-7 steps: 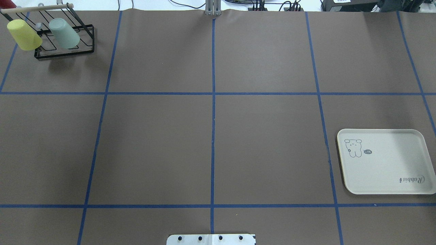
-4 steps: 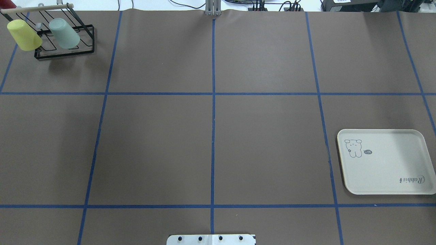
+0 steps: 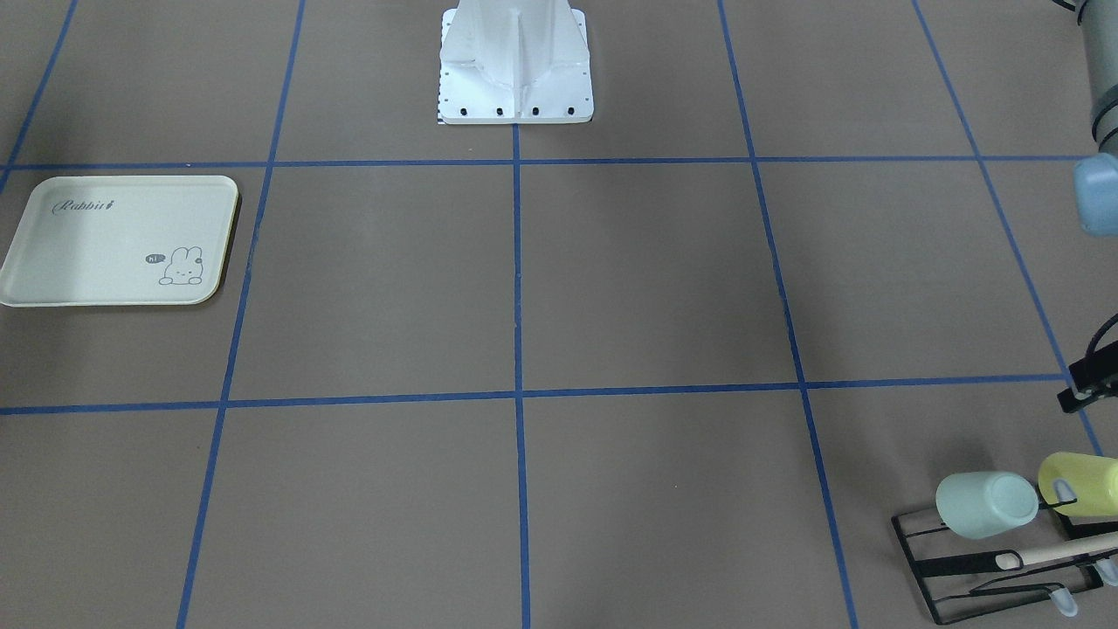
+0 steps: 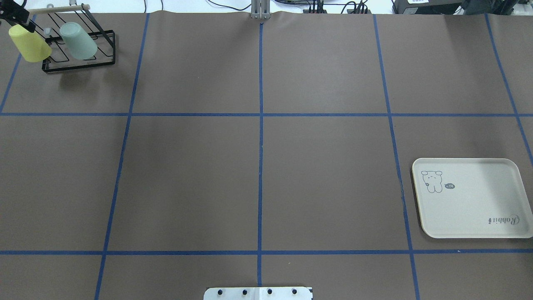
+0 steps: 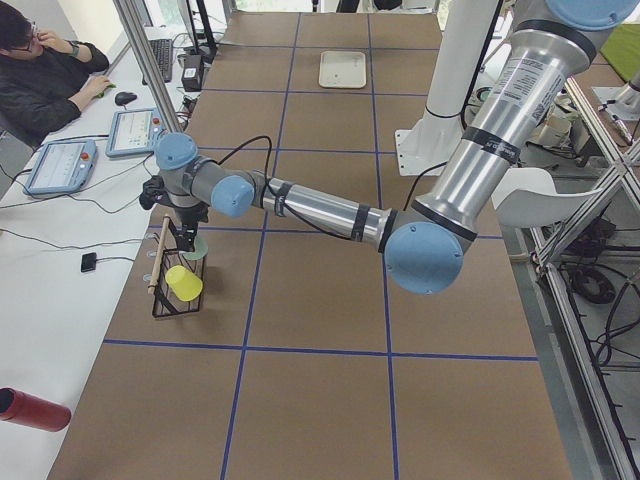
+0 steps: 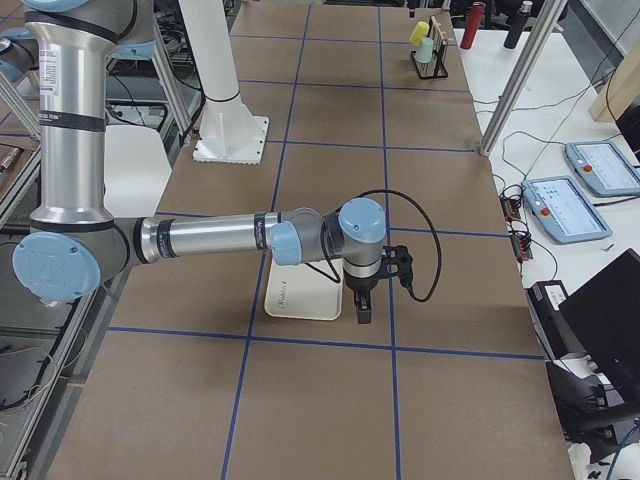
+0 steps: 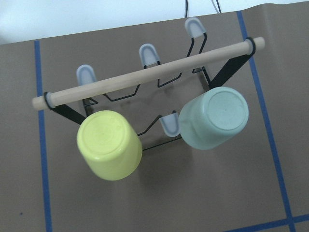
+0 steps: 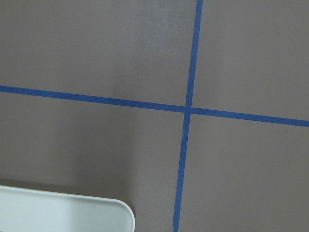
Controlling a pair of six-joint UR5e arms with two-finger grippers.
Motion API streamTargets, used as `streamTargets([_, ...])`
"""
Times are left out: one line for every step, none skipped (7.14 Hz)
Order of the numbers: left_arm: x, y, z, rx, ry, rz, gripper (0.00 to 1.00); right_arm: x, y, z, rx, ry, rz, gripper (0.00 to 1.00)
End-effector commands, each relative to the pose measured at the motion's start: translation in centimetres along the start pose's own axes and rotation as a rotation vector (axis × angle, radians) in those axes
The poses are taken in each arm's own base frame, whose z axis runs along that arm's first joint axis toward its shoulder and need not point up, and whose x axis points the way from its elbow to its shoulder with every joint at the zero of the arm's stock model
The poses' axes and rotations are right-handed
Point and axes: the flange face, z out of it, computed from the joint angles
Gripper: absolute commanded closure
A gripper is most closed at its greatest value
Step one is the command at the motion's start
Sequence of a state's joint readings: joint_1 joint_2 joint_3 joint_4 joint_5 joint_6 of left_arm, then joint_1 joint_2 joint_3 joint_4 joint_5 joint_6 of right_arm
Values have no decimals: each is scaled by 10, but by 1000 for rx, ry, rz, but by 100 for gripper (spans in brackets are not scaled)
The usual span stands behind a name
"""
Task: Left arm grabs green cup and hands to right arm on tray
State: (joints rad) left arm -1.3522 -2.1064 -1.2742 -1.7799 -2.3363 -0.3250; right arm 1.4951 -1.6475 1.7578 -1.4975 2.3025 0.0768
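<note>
Green cup hangs mouth-down and tilted on a prong of the black wire rack, at the far left corner of the worktop. It sits below the left fingers, which hover over the rack, seemingly clear of it, though the side view is too small to be sure. Whether those fingers are spread or closed I cannot tell. Just left of the green cup, the yellow cup hangs the same way beneath the rack's wooden rod. Well apart, on the right, the tray lies flat. The right fingers point down just beside its corner; their spread cannot be told either.
</note>
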Motion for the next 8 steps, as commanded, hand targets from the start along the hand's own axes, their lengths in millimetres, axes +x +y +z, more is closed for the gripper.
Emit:
streamTargets([45, -39, 26, -41, 3, -83, 0, 0, 0, 1, -2, -2, 0, 0])
streamTargets([59, -38, 43, -59, -8, -89, 0, 0, 0, 1, -2, -2, 0, 0])
streamTargets([66, -41, 54, -46, -41, -69, 0, 0, 0, 1, -2, 0, -1, 0])
streamTargets([71, -50, 65, -38, -87, -60, 0, -1, 0, 1, -3, -2, 0, 0])
streamTargets([69, -52, 68, -42, -93, -65, 0, -1, 0, 1, -3, -2, 0, 0])
streamTargets([67, -51, 71, -46, -99, -67, 0, 0, 0, 1, -2, 0, 0, 0])
streamTargets([65, -52, 75, -39, -113, -63, 0, -1, 0, 1, -3, -2, 0, 0])
streamTargets([67, -54, 78, -35, -133, -58, 0, -1, 0, 1, -3, -2, 0, 0])
